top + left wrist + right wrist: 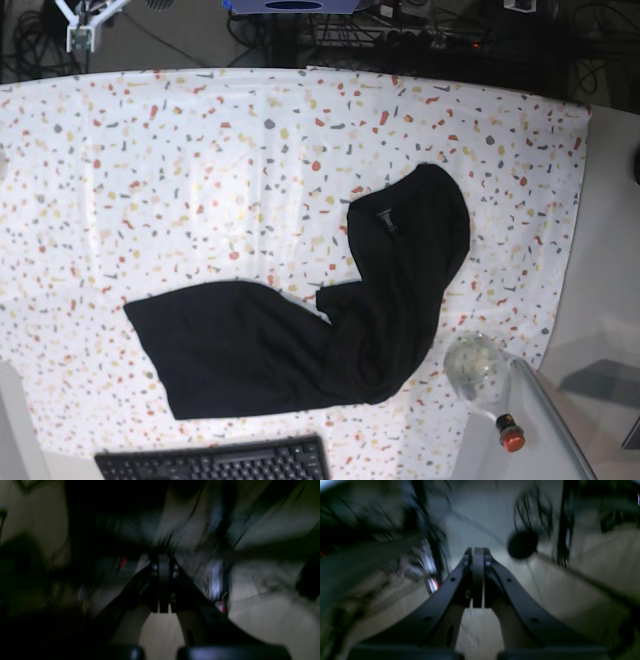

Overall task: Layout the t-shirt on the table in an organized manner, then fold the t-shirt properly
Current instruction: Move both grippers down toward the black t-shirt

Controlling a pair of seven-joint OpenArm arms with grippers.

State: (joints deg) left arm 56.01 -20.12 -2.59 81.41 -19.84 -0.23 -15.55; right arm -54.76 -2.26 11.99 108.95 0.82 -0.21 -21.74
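Left gripper (163, 585): jaws pressing together, nothing between them. Its wrist view is smearing with blur, dark shapes and pale surfaces only; what lies beyond cannot be told.

Right gripper (478, 580): jaws likewise pressing together on nothing. It is pointing away from the shirt, toward a pale surface with cables and a round dark object, all blurred.

Arms: neither is showing over the table in the base view, so both are standing off the table (150, 150), well apart from the shirt.

Shirt (300, 340): black, soft, limp; judged light and apt to sag and drag when lifted. It is lying crumpled on the table, toward the keyboard (215, 462) side. One flat panel is spreading just beyond the keyboard; a second part is bending away from it toward the far edge, doubled over itself, a small label (384, 218) showing near its top.

Where to take hold: probably pinching the doubled-over part at its outer edge near the label, and the flat panel's free corner, then drawing them apart.
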